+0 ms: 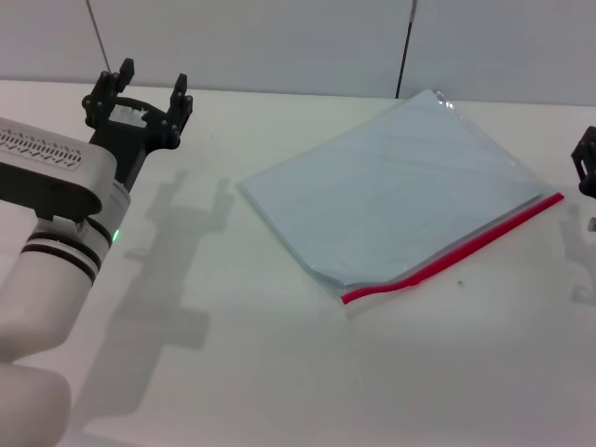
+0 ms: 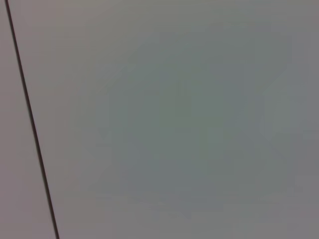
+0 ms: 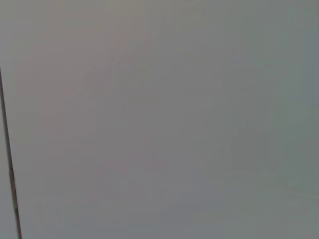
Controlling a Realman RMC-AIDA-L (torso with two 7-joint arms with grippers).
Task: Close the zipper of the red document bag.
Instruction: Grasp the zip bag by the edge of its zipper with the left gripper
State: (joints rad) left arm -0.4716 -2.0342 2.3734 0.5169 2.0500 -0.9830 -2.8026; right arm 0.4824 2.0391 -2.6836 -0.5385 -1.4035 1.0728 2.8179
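Note:
The red document bag [image 1: 391,196], a flat translucent pale-blue pouch, lies at an angle on the white table right of centre. Its zipper [image 1: 456,251] is a thin bright-red strip along the bag's near edge, from the lower left corner up to the right. My left gripper [image 1: 149,88] is raised at the far left, well away from the bag, with its black fingers spread open and nothing between them. Only a dark part of my right gripper [image 1: 587,163] shows at the right edge, just beyond the zipper's right end. Both wrist views show only blank wall.
The white table [image 1: 261,354] stretches wide in front and to the left of the bag. A grey wall stands behind it, with two thin dark seams between its panels. My left arm's shadow falls on the table left of the bag.

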